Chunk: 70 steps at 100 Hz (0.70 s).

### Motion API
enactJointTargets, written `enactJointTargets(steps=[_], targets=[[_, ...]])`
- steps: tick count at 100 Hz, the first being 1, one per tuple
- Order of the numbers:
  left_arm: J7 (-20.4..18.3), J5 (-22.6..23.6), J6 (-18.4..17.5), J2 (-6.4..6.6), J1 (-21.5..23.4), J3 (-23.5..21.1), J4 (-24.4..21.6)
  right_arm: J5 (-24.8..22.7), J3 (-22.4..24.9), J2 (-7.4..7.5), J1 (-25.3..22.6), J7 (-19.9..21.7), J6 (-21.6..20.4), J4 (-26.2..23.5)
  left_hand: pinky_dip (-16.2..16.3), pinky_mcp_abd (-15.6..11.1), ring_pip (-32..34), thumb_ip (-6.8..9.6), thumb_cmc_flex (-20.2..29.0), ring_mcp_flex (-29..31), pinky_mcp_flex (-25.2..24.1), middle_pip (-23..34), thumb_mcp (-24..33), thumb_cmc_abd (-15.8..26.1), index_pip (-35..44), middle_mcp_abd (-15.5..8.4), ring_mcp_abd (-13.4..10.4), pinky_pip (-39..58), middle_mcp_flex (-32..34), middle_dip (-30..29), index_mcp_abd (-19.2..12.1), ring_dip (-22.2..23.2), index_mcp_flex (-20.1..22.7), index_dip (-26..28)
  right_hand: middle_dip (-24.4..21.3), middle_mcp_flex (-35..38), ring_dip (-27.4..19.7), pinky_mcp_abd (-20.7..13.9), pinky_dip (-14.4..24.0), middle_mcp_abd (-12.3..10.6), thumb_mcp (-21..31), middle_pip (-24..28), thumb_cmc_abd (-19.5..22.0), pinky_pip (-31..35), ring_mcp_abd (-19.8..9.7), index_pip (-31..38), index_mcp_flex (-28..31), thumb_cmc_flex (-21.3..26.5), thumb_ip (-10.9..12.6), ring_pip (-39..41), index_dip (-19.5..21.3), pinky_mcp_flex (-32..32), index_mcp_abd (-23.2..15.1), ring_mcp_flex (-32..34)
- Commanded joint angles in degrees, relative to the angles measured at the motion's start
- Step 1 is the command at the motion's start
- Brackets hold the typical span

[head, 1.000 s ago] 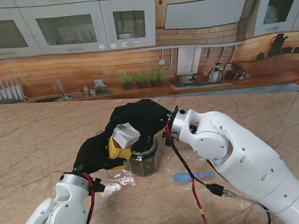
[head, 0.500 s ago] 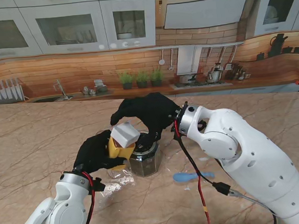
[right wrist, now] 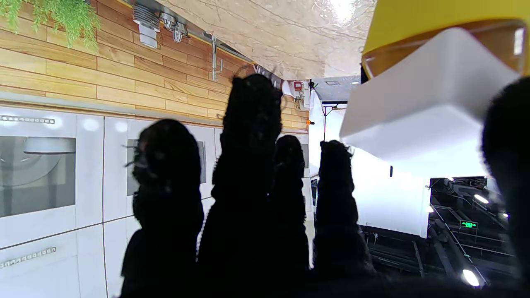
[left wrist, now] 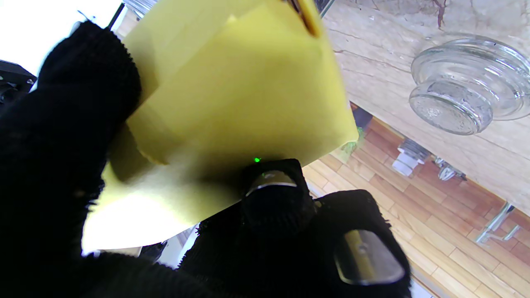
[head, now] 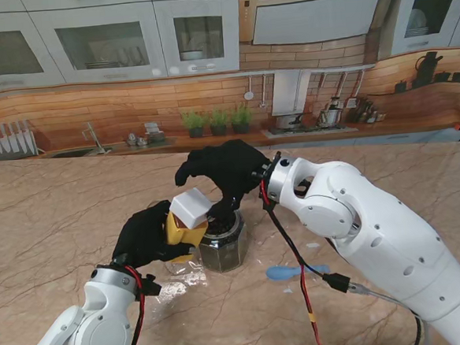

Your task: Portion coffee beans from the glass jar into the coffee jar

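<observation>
A hexagonal glass jar holding dark beans stands open on the marble table. Right beside it, on its left, my left hand is shut on the yellow coffee jar, tilted, with its white lid toward the glass jar. The left wrist view is filled by the yellow jar between my black fingers. My right hand hovers over the glass jar, fingers spread, one fingertip reaching down near the rim. In the right wrist view the fingers hold nothing; the white lid is close by.
The glass stopper lid lies on the table under my left hand and shows as a glass lid in the left wrist view. A blue spoon lies right of the jar. A red and black cable hangs from my right wrist.
My right hand has come off the white lid and the jar top, shifted a little to the side, with its fingers spread apart. The left hand and yellow jar have hardly moved.
</observation>
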Motion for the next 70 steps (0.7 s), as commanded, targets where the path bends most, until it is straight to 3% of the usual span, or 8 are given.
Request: enactJointTargets(steps=[1,7,18,26,36,47,58,70], targets=[[0.18,0.07,-0.24,-0.21,0.54,-0.11,-0.43,0.18,-0.53,-0.60,0.61,-0.49,0.34,0.53,-0.02,-6.61,-1.34,9.76,11.47,-0.28,-1.19,6.35,18.63,7.69,12.72,-4.15,3.80,12.11,8.89,3.48,-13.99,-0.22,6.93,3.85,0.96,2.11,0.47,-0.58,0.88,-1.02,-1.19,1.80,1.84,1.77,-1.72,2.57,2.52,1.78,0.69,1.47,2.01,1.23,-1.59,2.76],[0.25,0.07,-0.35,-0.22,0.55,-0.16,-0.36,0.11,-1.25,-0.78,1.18,-1.15,0.65,1.07,-0.02,-6.61,-1.33,9.78,11.49,-0.28,-1.19,6.33,18.69,7.83,12.72,-4.10,3.84,12.11,8.86,3.48,-13.98,-0.21,6.93,3.85,1.21,3.26,0.15,-0.63,0.56,-1.09,-2.72,1.83,3.79,2.13,-1.55,5.34,5.32,2.25,1.04,1.60,3.98,1.72,-3.33,3.25],[0.39,0.10,-0.48,-0.24,0.57,-0.23,-0.25,0.68,-2.29,-1.05,1.88,-1.66,1.38,1.62,-0.03,-6.61,-1.35,9.77,11.46,-0.28,-1.19,6.32,18.61,7.85,12.71,-4.21,3.81,12.11,8.88,3.48,-13.98,-0.21,6.94,3.84,1.30,4.49,-0.36,-0.19,-0.07,-1.30,-9.14,1.54,11.21,2.64,-0.85,8.48,10.38,2.46,2.39,1.33,7.04,1.88,-7.57,3.61],[0.50,0.10,-0.47,-0.26,0.58,-0.27,-0.20,0.21,-2.78,-1.13,2.22,-1.99,1.85,1.77,-0.03,-6.61,-1.36,9.76,11.50,-0.28,-1.19,6.31,18.59,7.71,12.72,-4.17,3.91,12.11,8.91,3.48,-13.97,-0.21,6.98,3.85,0.91,4.36,-0.56,-0.19,-0.31,-0.96,-12.62,0.73,15.89,2.71,-0.63,10.07,14.85,0.29,2.85,0.96,8.22,1.82,-8.90,3.29],[0.60,0.11,-0.52,-0.27,0.60,-0.34,-0.15,0.66,-3.24,-1.21,2.48,-1.93,2.11,1.95,-0.03,-6.61,-1.38,9.80,11.55,-0.28,-1.19,6.30,18.63,7.83,12.68,-4.18,3.87,12.11,8.90,3.48,-13.96,-0.22,6.94,3.83,0.72,4.34,-0.66,-0.05,-0.46,-0.79,-13.51,0.35,17.44,2.52,-0.28,11.01,18.30,-2.67,2.81,0.62,8.56,1.64,-8.33,2.91],[0.69,0.02,-0.47,-0.31,0.57,-0.41,-0.11,0.54,-3.28,-1.19,2.47,-1.97,1.70,1.96,-0.03,-6.61,-1.39,9.80,11.58,-0.28,-1.19,6.25,18.60,7.82,12.72,-4.00,3.86,12.11,8.85,3.46,-13.95,-0.21,6.95,3.86,0.59,5.21,-0.83,0.34,-0.89,-1.36,-9.73,-0.01,18.14,2.06,0.34,12.93,23.42,-10.46,1.67,0.01,9.67,1.67,-8.14,2.81],[0.67,-0.01,-0.44,-0.31,0.51,-0.30,-0.13,0.62,-3.05,-1.12,2.24,-1.74,1.55,1.60,-0.03,-6.61,-1.42,9.81,11.56,-0.28,-1.19,6.27,18.57,7.76,12.69,-4.13,3.90,12.11,8.91,3.47,-13.94,-0.22,6.94,3.83,0.27,5.05,-0.94,0.64,-1.11,-0.66,-6.77,-0.77,19.99,1.41,0.81,12.22,22.60,-18.75,0.60,-0.89,9.78,1.29,-6.80,2.21],[0.65,-0.04,-0.35,-0.31,0.52,-0.24,-0.09,0.84,-1.53,-0.89,1.08,-0.83,1.46,0.04,-0.03,-6.61,-1.42,9.81,11.59,-0.28,-1.19,6.25,18.58,7.81,12.71,-4.02,3.93,12.11,8.92,3.45,-13.90,-0.21,6.96,3.85,-0.97,4.02,-0.84,2.11,-0.96,1.89,-5.39,-3.57,22.16,-0.44,2.36,4.74,16.19,-24.54,0.12,-2.56,7.40,-0.45,-4.06,0.26]])
